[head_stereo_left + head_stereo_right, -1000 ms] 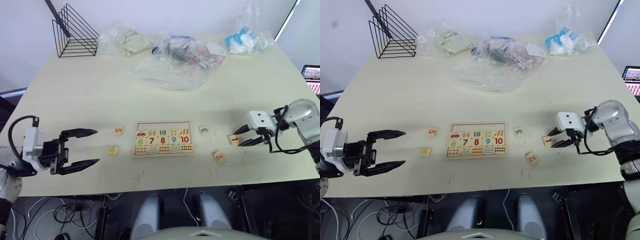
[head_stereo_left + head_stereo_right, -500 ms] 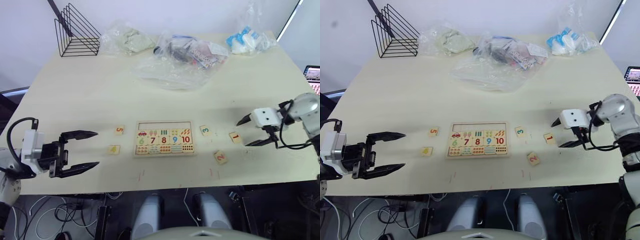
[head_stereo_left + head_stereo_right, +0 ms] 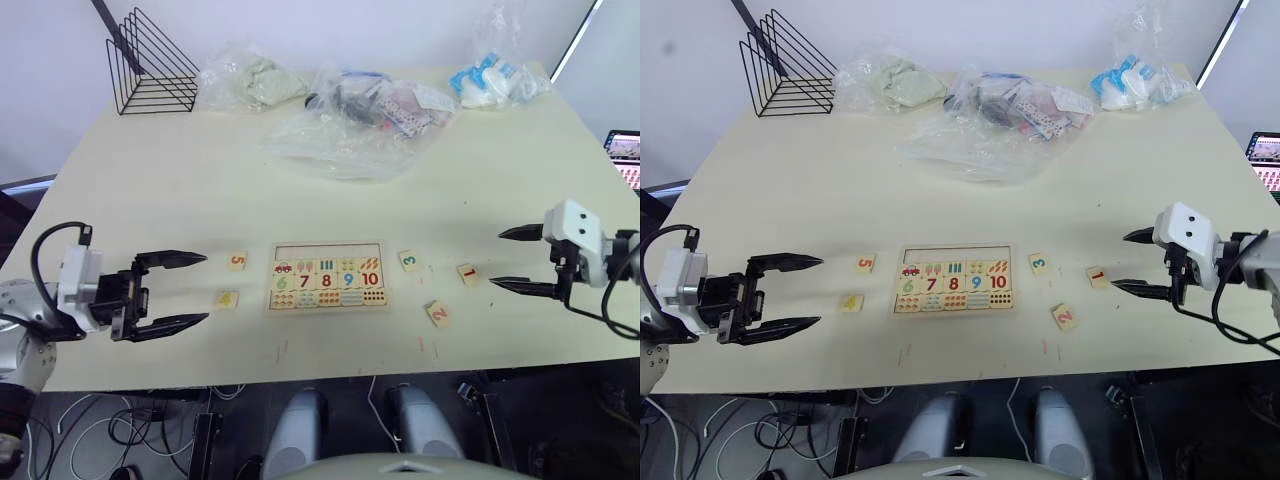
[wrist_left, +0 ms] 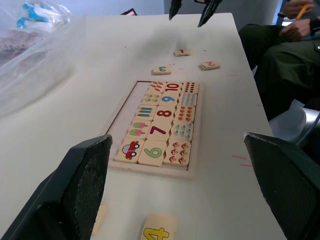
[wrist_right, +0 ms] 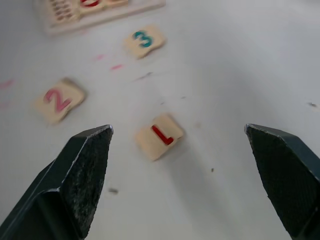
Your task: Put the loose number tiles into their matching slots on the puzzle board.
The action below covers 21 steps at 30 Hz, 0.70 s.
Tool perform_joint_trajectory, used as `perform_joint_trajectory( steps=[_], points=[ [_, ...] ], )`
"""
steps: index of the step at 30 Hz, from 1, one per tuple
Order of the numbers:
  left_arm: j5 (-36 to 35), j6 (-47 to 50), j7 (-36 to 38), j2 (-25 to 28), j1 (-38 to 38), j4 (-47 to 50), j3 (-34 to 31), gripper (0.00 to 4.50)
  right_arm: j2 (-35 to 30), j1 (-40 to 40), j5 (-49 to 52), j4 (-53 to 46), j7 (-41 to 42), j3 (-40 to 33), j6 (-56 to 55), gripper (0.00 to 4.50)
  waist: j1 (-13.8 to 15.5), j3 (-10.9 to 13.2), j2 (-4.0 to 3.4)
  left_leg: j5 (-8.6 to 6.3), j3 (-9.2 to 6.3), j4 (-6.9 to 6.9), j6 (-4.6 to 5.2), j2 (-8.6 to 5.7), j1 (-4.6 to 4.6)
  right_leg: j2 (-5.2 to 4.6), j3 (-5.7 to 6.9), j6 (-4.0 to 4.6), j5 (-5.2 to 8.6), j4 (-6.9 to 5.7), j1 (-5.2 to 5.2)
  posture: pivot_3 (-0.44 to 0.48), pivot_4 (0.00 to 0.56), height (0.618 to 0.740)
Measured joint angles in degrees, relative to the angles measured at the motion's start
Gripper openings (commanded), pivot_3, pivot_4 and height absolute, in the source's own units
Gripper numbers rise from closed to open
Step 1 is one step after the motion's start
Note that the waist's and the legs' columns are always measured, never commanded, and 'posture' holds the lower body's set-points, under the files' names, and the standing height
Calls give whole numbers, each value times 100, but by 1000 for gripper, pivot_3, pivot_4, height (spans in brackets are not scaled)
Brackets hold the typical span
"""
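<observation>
1. Pale wood makes up the puzzle board [image 3: 327,277], which lies flat at the middle of the head view, a little below centre, on a cream table [image 3: 300,180].
2. Its top strip of slots [image 3: 328,250] is bare; the rows beneath show pictures, the numerals 6 to 10 and dots.
3. Tile 5 [image 3: 237,260] lies just left of the board's upper corner, and tile 4 [image 3: 226,298] sits lower left of it, near the left gripper's fingertips.
4. Tile 3 [image 3: 409,261] lies just right of the board, tile 1 [image 3: 468,274] further right, and tile 2 [image 3: 438,314] below and between those two.
5. At the left of the frame the left gripper [image 3: 199,289] points toward the board with its two black fingers spread wide and nothing between them.
6. At the right edge the right gripper [image 3: 501,258] points left, its fingers likewise wide apart and empty, the tips just right of tile 1 without touching it.
7. In the right wrist view tile 1 lies between the spread fingers [image 5: 80,175], with tiles 2 and 3 beyond.
8. Along the top of the frame sit a black wire rack [image 3: 150,65] at the upper left and several clear plastic bags [image 3: 355,120] across the centre and right.
9. A person's dark-clad legs [image 4: 280,60] show at the upper right of the left wrist view.
</observation>
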<state>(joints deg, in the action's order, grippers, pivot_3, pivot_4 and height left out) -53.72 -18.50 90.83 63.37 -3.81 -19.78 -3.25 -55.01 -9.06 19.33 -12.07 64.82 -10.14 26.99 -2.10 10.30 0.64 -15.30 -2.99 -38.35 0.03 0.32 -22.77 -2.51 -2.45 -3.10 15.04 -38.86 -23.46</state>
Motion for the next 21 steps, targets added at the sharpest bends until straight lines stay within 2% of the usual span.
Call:
perform_joint_trajectory(
  steps=[3,9,14,21],
  points=[
    [-7,0,0,6,-59,-36,104,4500,523,587,255,-791,-857,-352,843,4423,3,0,0,0,1,-1,0,-1,0,0,-2,0,0,-1,0,0,150,740],
    [-54,-3,0,76,-53,-106,156,4500,1424,1314,344,-1836,-2223,-567,1687,4423,1,-2,4,0,-2,-1,0,0,0,1,-1,-1,0,0,1,0,150,740],
    [-65,-6,0,106,-50,-107,156,4500,1905,1485,264,-2236,-3097,-542,2093,4423,-3,-4,6,0,-1,0,0,0,0,2,-2,-1,0,0,1,0,150,740],
    [-106,-17,0,135,18,-94,150,4500,3025,1649,39,-2376,-4290,-218,2201,4423,-12,-9,14,0,-5,2,0,2,0,7,-1,0,1,1,1,0,150,740]
  ],
)
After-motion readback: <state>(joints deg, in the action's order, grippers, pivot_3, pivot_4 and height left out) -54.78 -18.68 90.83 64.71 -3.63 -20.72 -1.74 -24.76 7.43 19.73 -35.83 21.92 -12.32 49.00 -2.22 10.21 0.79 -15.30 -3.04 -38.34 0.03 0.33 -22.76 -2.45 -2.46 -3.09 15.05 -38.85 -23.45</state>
